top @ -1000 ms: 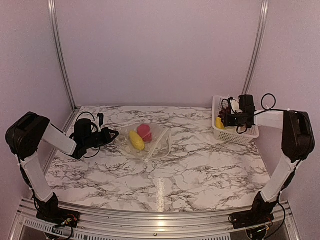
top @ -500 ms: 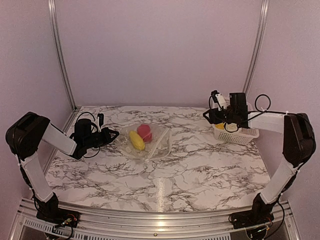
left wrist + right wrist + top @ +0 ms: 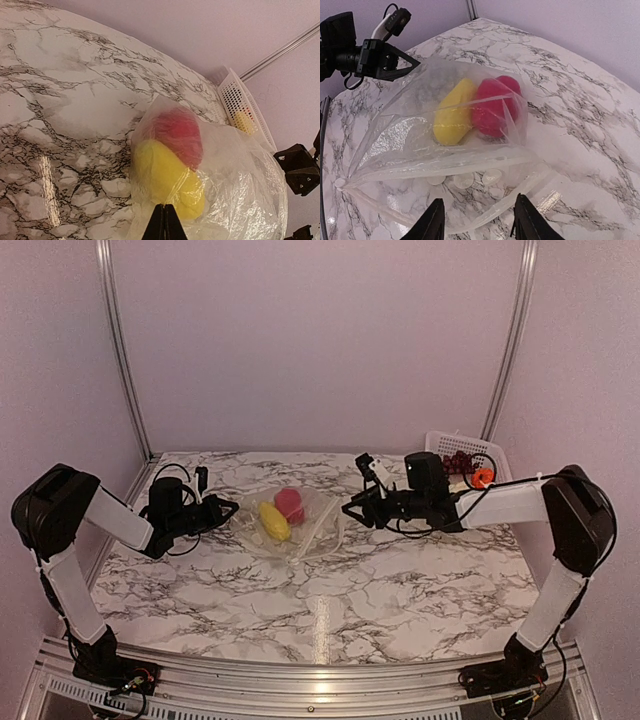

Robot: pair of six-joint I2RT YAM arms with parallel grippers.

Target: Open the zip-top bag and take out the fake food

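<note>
Right hand [image 3: 480,227] is about half open with nothing in it, sitting just by the near edge of the zip-top bag [image 3: 420,145]. Left hand [image 3: 163,225] is pinched tight on the bag's opposite edge. The bag lies mid-worktop [image 3: 400,580], with a yellow piece [image 3: 452,117] and a red piece [image 3: 495,107] touching inside. A white basket [image 3: 437,443] sits far right.

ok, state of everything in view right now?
zip-top bag: held up at one edge, mouth seemingly open
yellow piece: inside bag
red piece: inside bag
left gripper: shut on bag edge
right gripper: open, at bag mouth
white basket: upright, holding grapes
</note>
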